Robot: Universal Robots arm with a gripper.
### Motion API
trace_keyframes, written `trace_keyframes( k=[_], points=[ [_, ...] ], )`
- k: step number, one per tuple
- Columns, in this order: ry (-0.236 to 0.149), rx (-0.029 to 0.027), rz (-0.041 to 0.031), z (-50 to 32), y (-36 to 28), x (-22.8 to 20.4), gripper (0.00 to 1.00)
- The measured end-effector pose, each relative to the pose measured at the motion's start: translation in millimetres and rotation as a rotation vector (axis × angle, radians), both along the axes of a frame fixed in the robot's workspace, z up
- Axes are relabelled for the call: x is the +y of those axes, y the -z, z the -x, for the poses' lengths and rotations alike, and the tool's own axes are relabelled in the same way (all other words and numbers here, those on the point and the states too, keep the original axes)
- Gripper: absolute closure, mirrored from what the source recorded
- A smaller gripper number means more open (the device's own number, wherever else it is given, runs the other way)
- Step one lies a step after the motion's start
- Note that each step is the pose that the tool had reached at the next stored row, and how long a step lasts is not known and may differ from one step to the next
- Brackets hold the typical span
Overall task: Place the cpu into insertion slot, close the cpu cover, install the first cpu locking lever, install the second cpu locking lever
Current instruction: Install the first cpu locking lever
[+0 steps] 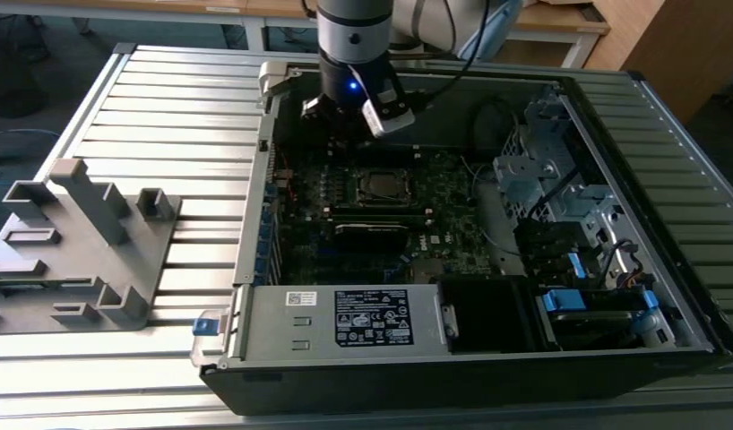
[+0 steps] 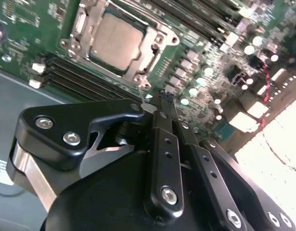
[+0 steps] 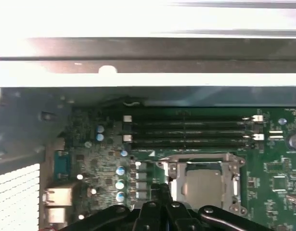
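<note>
White label [image 1: 373,318] on the power supply [image 1: 283,333], its print illegible

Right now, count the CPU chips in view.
1. The cpu sits on the motherboard inside the open computer case, framed by the cpu cover.

My black gripper [image 2: 165,98]; dull silver-grey cpu [image 2: 114,41]; shiny silver cpu cover [image 3: 233,182]; green motherboard [image 3: 277,180]; black memory slots [image 3: 186,130]; grey ribbed table [image 1: 163,98].

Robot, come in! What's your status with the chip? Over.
Hand shut, empty, over the motherboard. Cpu seated, cpu cover down over it. Nothing blocking.
</note>
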State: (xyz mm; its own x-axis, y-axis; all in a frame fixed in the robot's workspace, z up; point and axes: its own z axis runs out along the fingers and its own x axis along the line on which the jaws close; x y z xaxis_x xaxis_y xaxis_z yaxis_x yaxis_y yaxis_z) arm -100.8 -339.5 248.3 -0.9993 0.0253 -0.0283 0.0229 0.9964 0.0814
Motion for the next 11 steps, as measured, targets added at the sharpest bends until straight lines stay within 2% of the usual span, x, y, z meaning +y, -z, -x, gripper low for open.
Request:
trace_keyframes(
  k=[3,4,6,7,9,11],
  points=[
    [0.0,0.0,-0.001,7.6,0.2,0.0,0.89],
    [0.0,0.0,-0.0051,9.7,0.2,0.0,0.89],
    [0.0,-0.0002,-0.0309,11.8,0.2,-0.2,0.89],
    [0.0,-0.0001,-0.0413,12.5,0.2,-0.3,0.89],
    [0.0,0.0,-0.0502,13.4,0.2,-0.3,0.89],
    [0.0,-0.0001,-0.0543,15.0,0.3,-0.3,0.89]
  ],
)
